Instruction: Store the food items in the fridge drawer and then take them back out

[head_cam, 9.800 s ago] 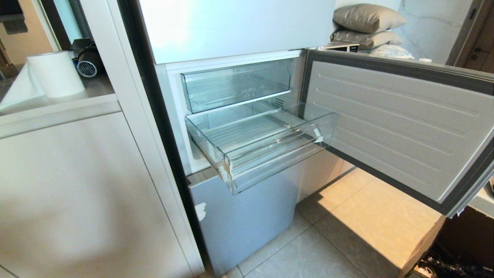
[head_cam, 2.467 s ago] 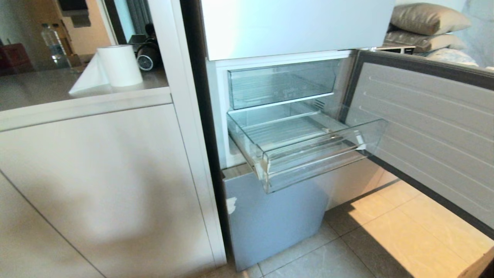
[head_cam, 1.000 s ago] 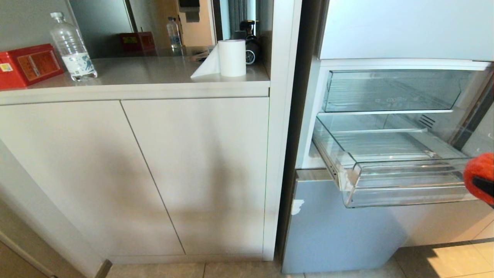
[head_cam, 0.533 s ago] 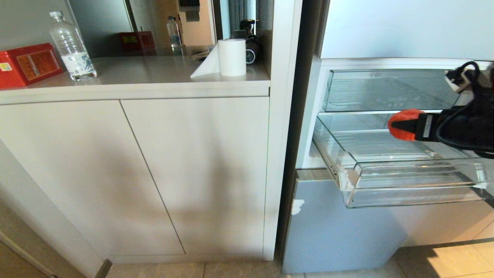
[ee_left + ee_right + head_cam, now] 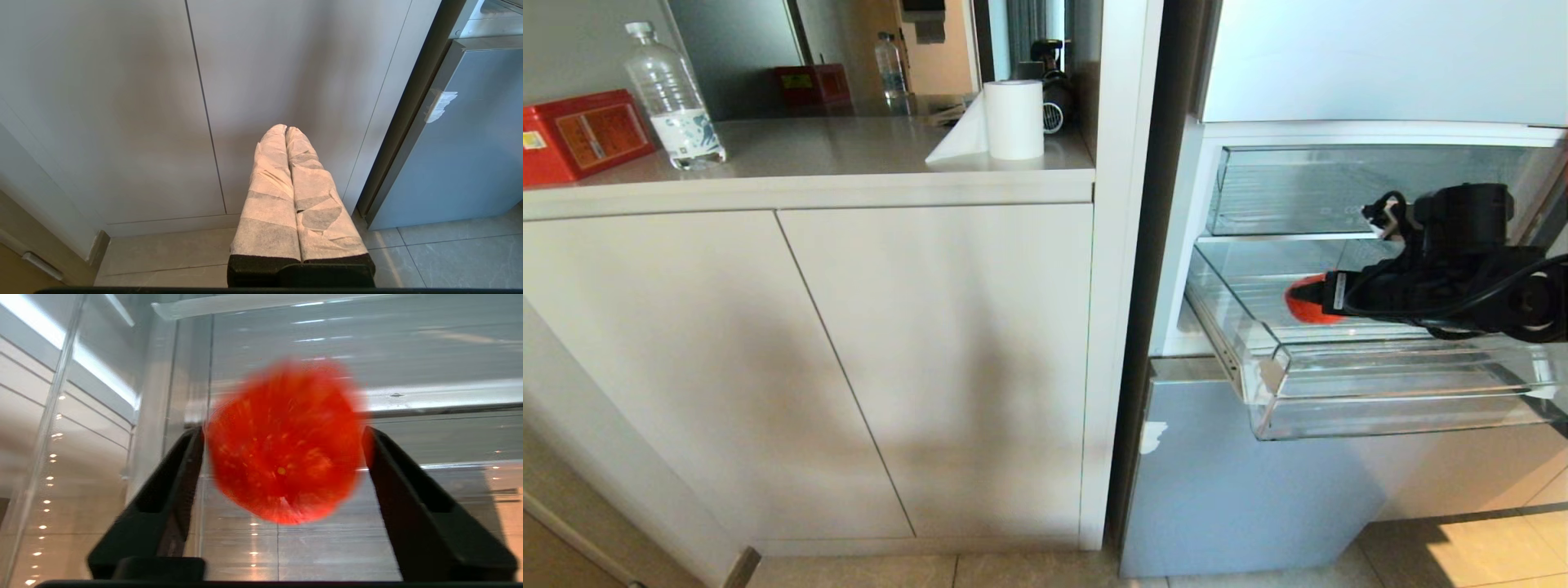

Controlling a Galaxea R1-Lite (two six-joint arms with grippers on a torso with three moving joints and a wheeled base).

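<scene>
Countertop (image 5: 833, 155) left of the fridge holds a paper roll (image 5: 1013, 120), bottle (image 5: 675, 98) and red box (image 5: 580, 135). Right gripper (image 5: 282, 437) reaches over the pulled-out fridge drawer (image 5: 1380, 408), fingers spread beside a red fruit (image 5: 284, 441); whether they touch it is unclear. Left gripper (image 5: 286, 130), fingers pressed together, faces the cabinet doors (image 5: 122, 102).

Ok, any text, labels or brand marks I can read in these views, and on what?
Nothing reads clearly.
Red box: yellow label panel, print too small.
Water bottle: label print too blurred.
Upper clear bin: no legible lettering.
White sticker on lower fridge door: blank.
</scene>
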